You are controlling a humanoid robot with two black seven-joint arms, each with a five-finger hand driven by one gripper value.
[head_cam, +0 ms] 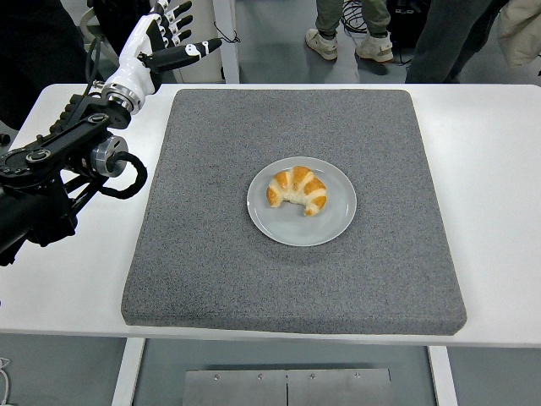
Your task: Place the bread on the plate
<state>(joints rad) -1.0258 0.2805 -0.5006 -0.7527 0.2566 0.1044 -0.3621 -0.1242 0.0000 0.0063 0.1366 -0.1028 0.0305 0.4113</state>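
Note:
A golden croissant [297,189] lies on the grey round plate [330,228] in the middle of the dark grey mat [211,254]. My left hand [165,38] is raised at the table's far left corner, well away from the plate. Its white fingers [179,10] are spread and hold nothing, thumb pointing right. The black left arm [51,169] stretches along the left edge. My right arm is out of sight.
The mat covers most of the white table [499,169]. People's legs and shoes [355,42] stand beyond the far edge, along with cables on the floor [359,13].

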